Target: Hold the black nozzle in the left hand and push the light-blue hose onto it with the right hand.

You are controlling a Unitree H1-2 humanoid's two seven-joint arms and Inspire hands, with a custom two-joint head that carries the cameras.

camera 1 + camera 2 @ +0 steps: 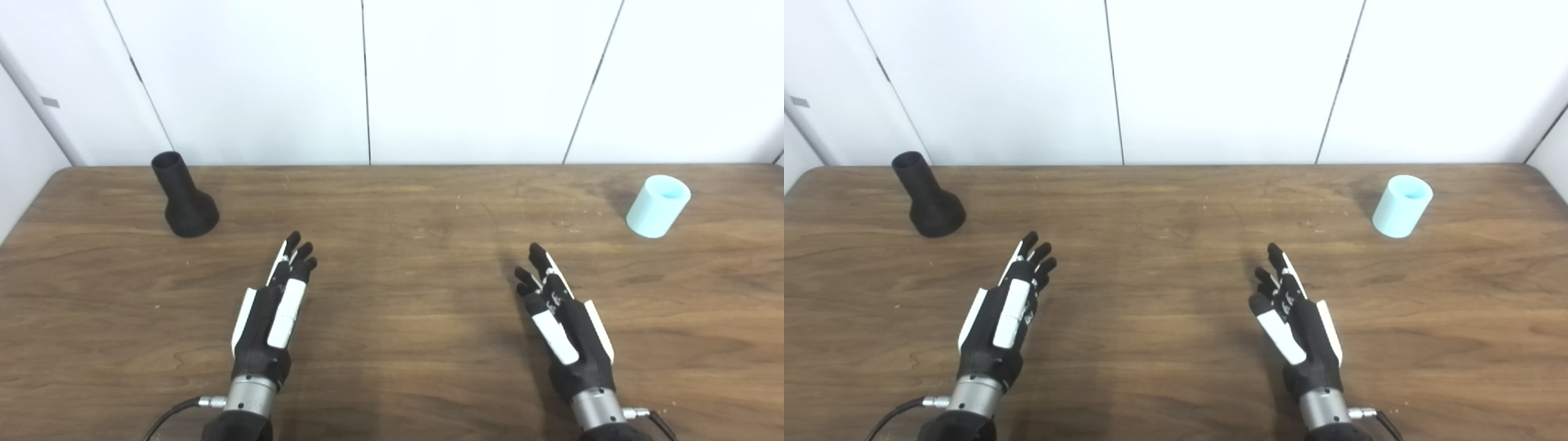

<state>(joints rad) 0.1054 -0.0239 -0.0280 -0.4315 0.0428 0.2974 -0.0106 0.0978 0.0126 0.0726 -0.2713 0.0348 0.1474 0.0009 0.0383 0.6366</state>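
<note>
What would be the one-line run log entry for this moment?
left robot hand: open | right robot hand: open | black nozzle: upright, untouched | light-blue hose: untouched

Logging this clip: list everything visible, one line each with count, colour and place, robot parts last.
nozzle: one, black, far left of the table, standing upright on its wide base, narrow open end up.
hose: one short piece, light blue, far right of the table, standing on end, leaning slightly, open end up.
table: one, brown wood grain, fills the lower part of both views.
wall panels: white, with dark seams, behind the table's far edge.
left hand: one, black and white, near left, open, holding nothing.
right hand: one, black and white, near right, open, holding nothing.
</note>
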